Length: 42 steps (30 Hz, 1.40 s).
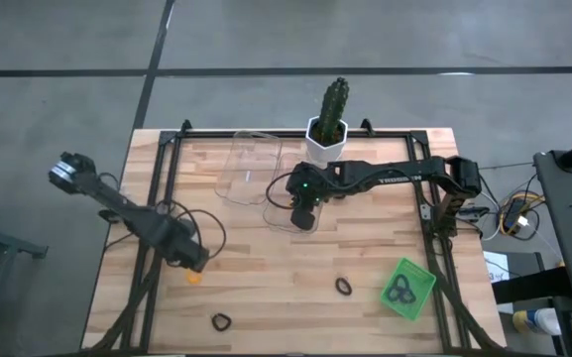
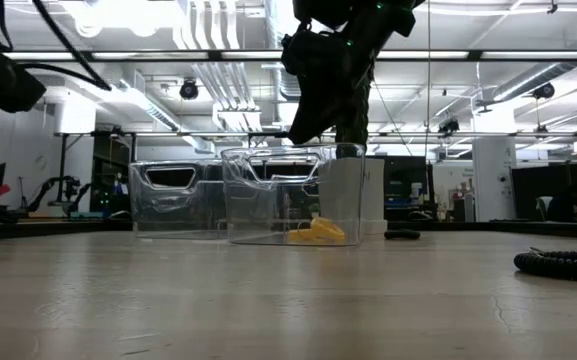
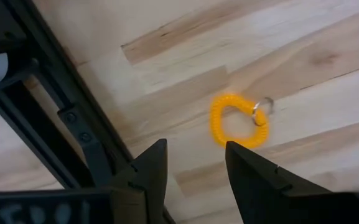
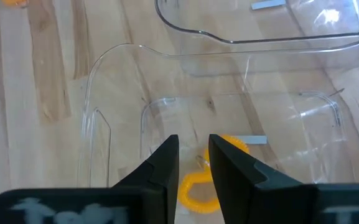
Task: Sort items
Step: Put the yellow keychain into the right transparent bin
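A: Orange coiled loop with a small metal ring (image 3: 238, 121) lies flat on the pale wooden table (image 3: 303, 37), and you see it in your left wrist view. It is a little oval; its long axis runs slanted across the wood planks, and the metal ring sits at one end of it.

B: Where is it relative to your left gripper (image 3: 195, 165)?

A: Just ahead of the fingertips and a little to the side of the gap, not touching them. The two dark fingers stand apart with nothing between them. In the high view this gripper (image 1: 194, 262) hovers just beside the loop (image 1: 195, 279), near the left part of the table.

B: And your right gripper (image 4: 193, 152)?

A: It hangs above the nearer clear plastic tray (image 4: 104, 124), fingers pointing down into it, with only a narrow gap between them and nothing held. Under the tips, on the tray floor, lie yellow-orange coiled loops (image 4: 198, 190); the low view shows them as a small heap (image 2: 315, 232) inside the tray.

B: Other items?

A: One black ring (image 1: 343, 287) lies on the wood to the left of the green square tray (image 1: 422, 288), and another black ring (image 1: 221, 321) lies near the front edge. Dark loops (image 1: 400, 291) are in the green tray. A second clear plastic tray (image 1: 246, 164) stands beside the cactus in a white pot (image 1: 329, 124).
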Tool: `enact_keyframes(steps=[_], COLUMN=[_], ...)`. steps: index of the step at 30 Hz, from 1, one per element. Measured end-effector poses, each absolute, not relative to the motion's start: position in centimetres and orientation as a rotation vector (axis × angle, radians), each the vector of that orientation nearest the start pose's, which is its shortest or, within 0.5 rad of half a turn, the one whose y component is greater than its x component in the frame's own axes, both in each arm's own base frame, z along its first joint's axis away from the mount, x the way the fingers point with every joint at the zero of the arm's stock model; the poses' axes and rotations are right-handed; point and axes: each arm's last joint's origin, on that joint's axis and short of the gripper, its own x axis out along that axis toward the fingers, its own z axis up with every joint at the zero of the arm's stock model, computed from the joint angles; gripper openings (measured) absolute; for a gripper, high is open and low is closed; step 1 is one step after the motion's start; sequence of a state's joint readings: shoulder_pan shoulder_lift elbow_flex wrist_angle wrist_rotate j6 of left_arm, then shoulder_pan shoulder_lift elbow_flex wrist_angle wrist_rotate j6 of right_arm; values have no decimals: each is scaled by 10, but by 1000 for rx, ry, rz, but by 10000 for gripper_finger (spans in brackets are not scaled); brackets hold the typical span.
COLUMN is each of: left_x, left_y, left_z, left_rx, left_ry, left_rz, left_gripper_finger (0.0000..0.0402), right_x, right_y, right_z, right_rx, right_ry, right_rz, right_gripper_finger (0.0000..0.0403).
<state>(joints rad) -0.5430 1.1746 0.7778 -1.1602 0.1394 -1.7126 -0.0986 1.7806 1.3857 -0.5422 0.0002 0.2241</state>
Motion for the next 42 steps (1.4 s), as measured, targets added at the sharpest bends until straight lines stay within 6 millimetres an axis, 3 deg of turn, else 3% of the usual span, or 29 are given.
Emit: enact_keyframes(steps=[5, 13, 20, 26, 34, 42], left_x=[147, 149, 148, 152, 161, 163], left_y=[-97, -102, -102, -105, -111, -113], left_z=[198, 170, 167, 160, 136, 123], left_rx=[-956, -1054, -1076, -1063, -1022, -979], left_ry=[1511, 1495, 1522, 1518, 1579, 1617], left_rz=[880, 854, 870, 874, 922, 953], left_gripper_finger=[154, 154, 154, 154, 154, 139], right_x=[375, 358, 342, 338, 338, 324], right_y=[-37, -34, -33, -33, -31, -20], right_z=[255, 291, 316, 321, 322, 341], right_rx=[228, 205, 193, 181, 180, 162], right_ry=[901, 803, 728, 713, 710, 652], right_rz=[-175, -152, -152, -148, -143, -108], right_gripper_finger=[80, 68, 75, 68, 66, 75])
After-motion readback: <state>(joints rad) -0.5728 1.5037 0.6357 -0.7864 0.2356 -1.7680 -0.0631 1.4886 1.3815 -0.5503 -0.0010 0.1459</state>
